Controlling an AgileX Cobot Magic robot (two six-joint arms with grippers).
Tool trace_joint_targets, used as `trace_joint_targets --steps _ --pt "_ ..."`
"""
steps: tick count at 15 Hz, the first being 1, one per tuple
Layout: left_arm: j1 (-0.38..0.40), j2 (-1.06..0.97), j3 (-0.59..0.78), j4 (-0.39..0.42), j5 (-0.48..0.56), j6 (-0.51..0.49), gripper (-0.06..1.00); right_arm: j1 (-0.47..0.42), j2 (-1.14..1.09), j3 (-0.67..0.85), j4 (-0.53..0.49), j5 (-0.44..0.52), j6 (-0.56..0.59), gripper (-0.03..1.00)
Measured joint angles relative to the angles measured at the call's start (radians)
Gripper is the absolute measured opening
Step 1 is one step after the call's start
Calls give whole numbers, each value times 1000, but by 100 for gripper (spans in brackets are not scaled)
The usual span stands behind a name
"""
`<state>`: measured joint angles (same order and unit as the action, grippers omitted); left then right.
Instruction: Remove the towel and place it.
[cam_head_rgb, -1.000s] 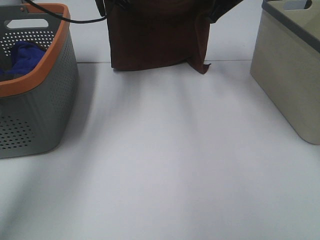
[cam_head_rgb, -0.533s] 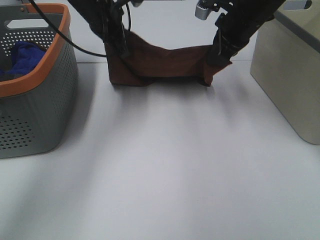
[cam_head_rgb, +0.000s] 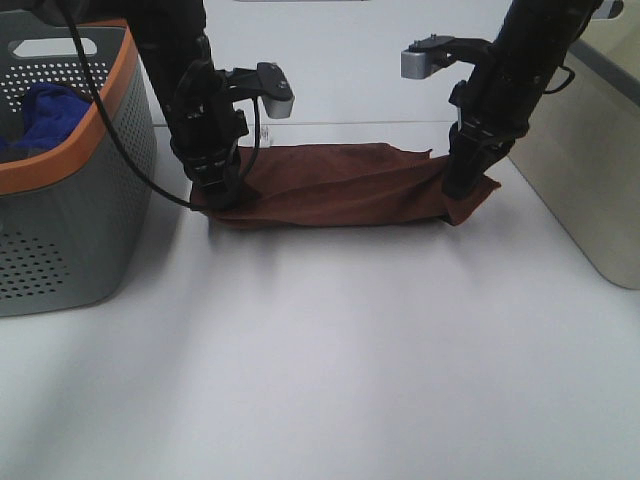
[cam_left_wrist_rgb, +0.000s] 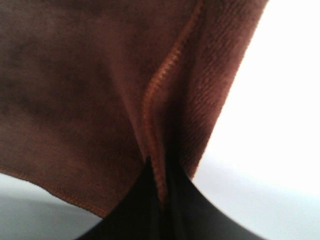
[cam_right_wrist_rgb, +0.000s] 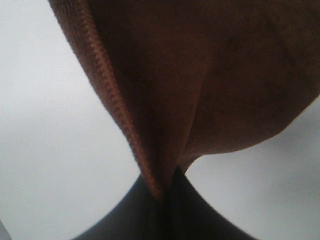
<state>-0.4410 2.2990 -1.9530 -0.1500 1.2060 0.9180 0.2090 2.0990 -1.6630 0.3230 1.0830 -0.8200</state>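
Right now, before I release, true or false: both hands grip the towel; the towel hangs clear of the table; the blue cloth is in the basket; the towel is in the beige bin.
1. Left hand and right hand are shut on the towel: true.
2. The towel hangs clear of the table: false; its back part lies on it.
3. The blue cloth is in the basket: true.
4. The towel is in the beige bin: false; it is partly on the table, outside the bin.
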Motion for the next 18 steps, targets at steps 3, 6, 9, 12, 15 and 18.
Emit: trace_joint_targets --steps 3,6,9,12,15,18 --pt "0 22 0 -34 7 17 0 0 2 98 -7 0 20 0" --pt "0 22 71 -51 7 18 0 0 9 163 -8 0 39 0" --pt "-1 22 103 -56 7 18 1 0 9 163 -8 0 64 0" --pt "-1 22 106 -57 7 18 23 0 9 163 -9 0 107 8" --pt "-5 22 106 -73 7 26 47 0 9 163 -15 0 193 47" --pt "-13 22 107 -90 7 26 53 0 9 163 -23 0 245 77"
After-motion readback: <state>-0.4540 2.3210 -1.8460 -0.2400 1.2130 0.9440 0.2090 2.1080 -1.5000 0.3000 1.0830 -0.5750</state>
